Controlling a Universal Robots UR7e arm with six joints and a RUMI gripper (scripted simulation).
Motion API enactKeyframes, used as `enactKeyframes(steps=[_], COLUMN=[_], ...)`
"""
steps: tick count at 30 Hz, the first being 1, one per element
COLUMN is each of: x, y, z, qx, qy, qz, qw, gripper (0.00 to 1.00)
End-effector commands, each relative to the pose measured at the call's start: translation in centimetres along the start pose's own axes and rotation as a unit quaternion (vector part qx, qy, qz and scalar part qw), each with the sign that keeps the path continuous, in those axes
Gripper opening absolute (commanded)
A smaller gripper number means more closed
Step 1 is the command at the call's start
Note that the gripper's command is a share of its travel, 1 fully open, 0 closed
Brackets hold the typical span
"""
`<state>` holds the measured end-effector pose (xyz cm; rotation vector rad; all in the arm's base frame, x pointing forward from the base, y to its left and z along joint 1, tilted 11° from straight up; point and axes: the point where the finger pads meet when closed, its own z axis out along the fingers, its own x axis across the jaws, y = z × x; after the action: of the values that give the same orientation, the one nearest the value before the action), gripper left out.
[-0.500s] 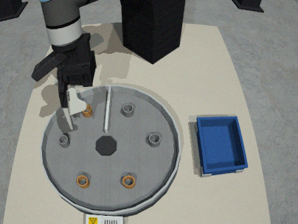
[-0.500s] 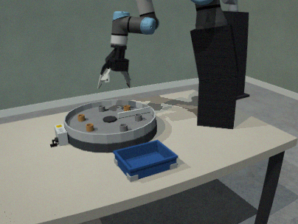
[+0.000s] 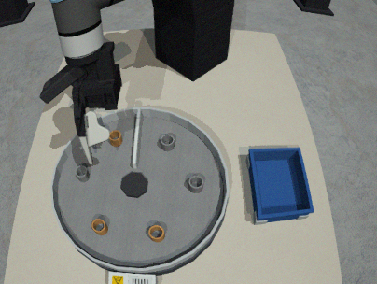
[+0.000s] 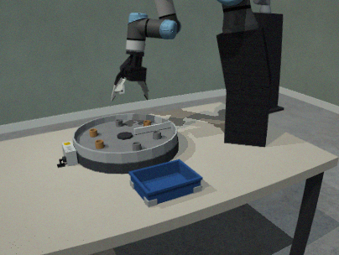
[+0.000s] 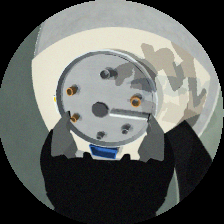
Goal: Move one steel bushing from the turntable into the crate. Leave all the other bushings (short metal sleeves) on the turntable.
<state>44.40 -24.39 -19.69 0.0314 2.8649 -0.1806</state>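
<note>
Steel bushings, three of them, sit on the turntable (image 3: 70, 220): one near the left rim (image 3: 82, 173), one up toward the back (image 3: 166, 141), and one on the right side (image 3: 195, 182). Mixed in with them are three orange bushings, one toward the back left (image 3: 115, 137) and two along the front (image 3: 99, 226) (image 3: 156, 232), all standing upright and well apart from each other. A black hub (image 3: 134, 184) marks the middle of the disc, and a pale bar (image 3: 136, 137) runs from near it out to the back rim. The turntable takes up the left half of the counter (image 3: 261, 93), with a little labelled box (image 4: 69, 153) stuck to its front edge. The blue crate (image 3: 278, 183) sits just off the turntable toward the right edge of the counter, with no bushing in it. The gripper (image 4: 129, 93) hangs well above the back left part of the turntable, fingers spread wide and holding nothing. A tall black block (image 4: 247, 84) stands near the back edge.
</note>
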Motion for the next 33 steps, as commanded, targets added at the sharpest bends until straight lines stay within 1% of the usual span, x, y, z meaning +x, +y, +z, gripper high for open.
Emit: enactKeyframes(steps=[1,3,5,10,12,29,30,33], x=[0.0,0.0,0.9,6.2,7.1,7.2,7.2,7.2], y=[0.0,0.0,0.5,3.0,3.4,3.3,3.3,3.3], z=[0.0,-0.1,-0.6,-3.5,-4.0,-4.0,-4.0,-4.0], qx=[0.000,0.000,0.001,0.011,0.012,0.012,0.012,0.012], qy=[0.000,0.000,0.009,0.060,0.069,0.069,0.069,0.069], qz=[0.000,0.000,0.001,0.008,0.009,0.010,0.010,0.010], qw=[1.000,1.000,1.000,0.998,0.998,0.997,0.997,0.997], gripper=[1.00,1.00,1.00,1.00,1.00,1.00,0.06,0.06])
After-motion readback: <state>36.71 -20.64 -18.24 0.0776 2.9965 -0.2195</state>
